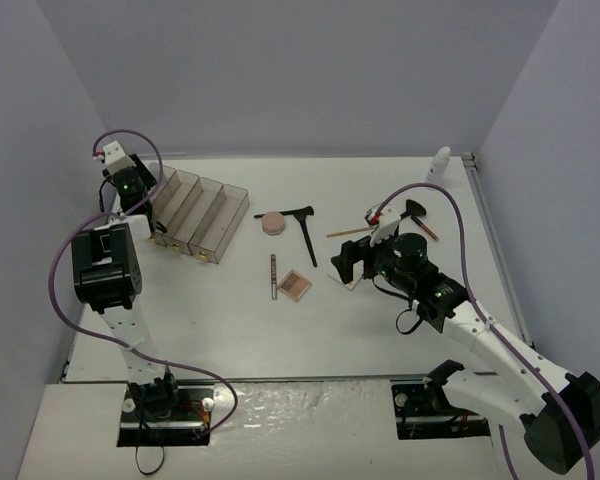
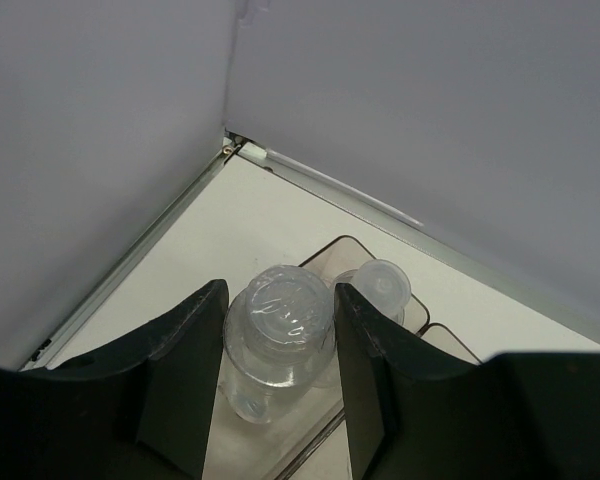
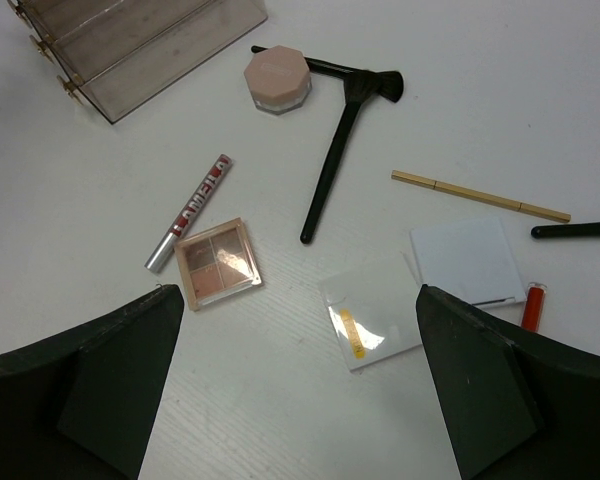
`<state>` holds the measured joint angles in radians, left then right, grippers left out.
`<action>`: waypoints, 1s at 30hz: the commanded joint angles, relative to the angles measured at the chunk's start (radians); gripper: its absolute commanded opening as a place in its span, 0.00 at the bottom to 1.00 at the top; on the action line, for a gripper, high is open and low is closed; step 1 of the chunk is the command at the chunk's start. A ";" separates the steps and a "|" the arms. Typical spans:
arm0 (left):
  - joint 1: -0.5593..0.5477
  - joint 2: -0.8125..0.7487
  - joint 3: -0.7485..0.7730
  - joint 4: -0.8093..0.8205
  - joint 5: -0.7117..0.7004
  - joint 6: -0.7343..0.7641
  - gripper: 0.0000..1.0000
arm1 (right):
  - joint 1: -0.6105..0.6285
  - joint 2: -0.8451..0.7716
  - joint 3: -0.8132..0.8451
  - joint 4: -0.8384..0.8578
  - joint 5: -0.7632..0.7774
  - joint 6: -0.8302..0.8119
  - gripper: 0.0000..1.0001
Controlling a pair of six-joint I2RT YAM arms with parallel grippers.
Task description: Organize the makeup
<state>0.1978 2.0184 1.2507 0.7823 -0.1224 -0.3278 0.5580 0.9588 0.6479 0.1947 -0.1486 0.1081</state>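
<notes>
My left gripper [image 2: 280,300] is shut on a clear bottle [image 2: 278,345], its black fingers against both sides below the cap. The bottle is held over the end compartment of the clear organizer [image 2: 346,243], next to a second clear bottle [image 2: 382,286]. My right gripper [image 3: 300,296] hangs open above the table. Below it lie a white pad with a yellow strip [image 3: 370,315], a square pink-brown palette [image 3: 218,263] and a lip tube [image 3: 188,212]. Farther off are a round pink compact [image 3: 277,78], a black brush [image 3: 340,150], a thin gold pencil [image 3: 480,194] and another white pad [image 3: 468,260].
The organizer [image 1: 200,212] sits at the back left of the table, close to the left wall. A small red item [image 3: 533,306] and a second black brush [image 3: 575,229] lie at the right. Walls enclose the table on three sides.
</notes>
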 commanded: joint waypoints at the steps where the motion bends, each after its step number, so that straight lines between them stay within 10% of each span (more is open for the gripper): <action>1: 0.003 -0.009 0.045 0.128 0.026 -0.028 0.00 | -0.006 0.005 0.003 0.075 -0.006 0.010 1.00; 8: 0.003 0.009 0.064 0.042 0.014 -0.038 0.15 | -0.008 0.001 0.006 0.074 0.008 0.014 1.00; 21: 0.003 -0.108 0.085 -0.135 0.030 -0.019 0.85 | -0.012 -0.049 0.029 0.046 0.060 0.041 1.00; 30: -0.054 -0.457 0.060 -0.525 -0.013 -0.037 0.94 | -0.070 -0.028 0.130 0.000 0.327 0.108 1.00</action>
<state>0.1913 1.8079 1.2717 0.4300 -0.1101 -0.3561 0.5348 0.9245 0.6947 0.1518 -0.0098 0.1623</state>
